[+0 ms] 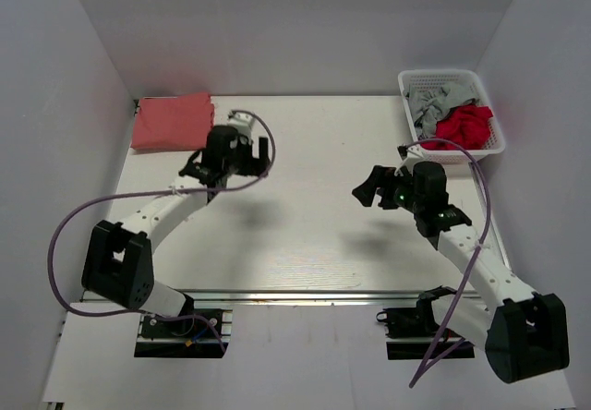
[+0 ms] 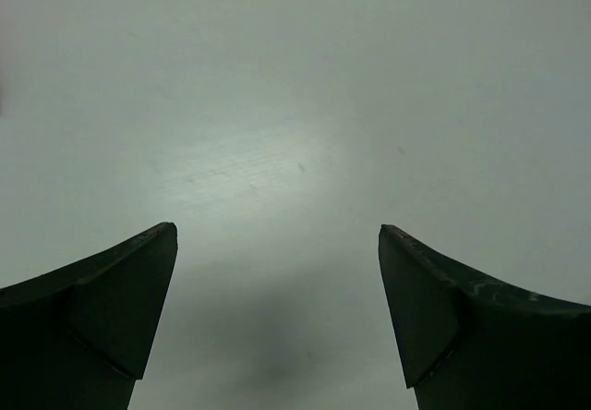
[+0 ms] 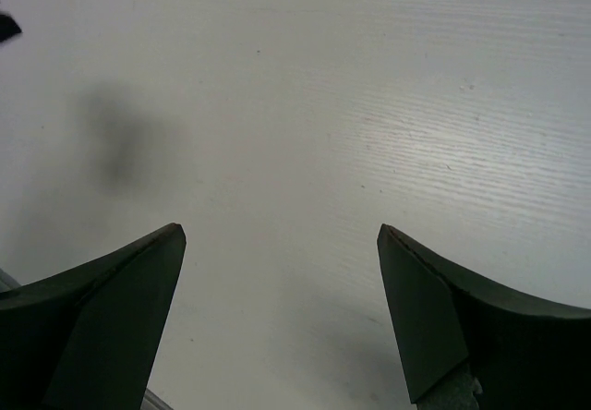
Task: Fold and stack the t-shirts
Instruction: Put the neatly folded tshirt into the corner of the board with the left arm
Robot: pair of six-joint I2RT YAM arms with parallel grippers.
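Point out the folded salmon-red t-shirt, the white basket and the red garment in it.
folded salmon-red t-shirt [image 1: 172, 121]: top external view, middle of the cloth.
white basket [image 1: 434, 84]: top external view, far wall.
red garment [image 1: 464, 126]: top external view, middle of the heap.

The table [image 1: 305, 235] holds one folded salmon t-shirt [image 1: 172, 121], one white basket [image 1: 441, 77], one grey garment [image 1: 428, 105], one red garment [image 1: 464, 126].

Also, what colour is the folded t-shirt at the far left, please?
The folded t-shirt is salmon-red, clearest in the top view.
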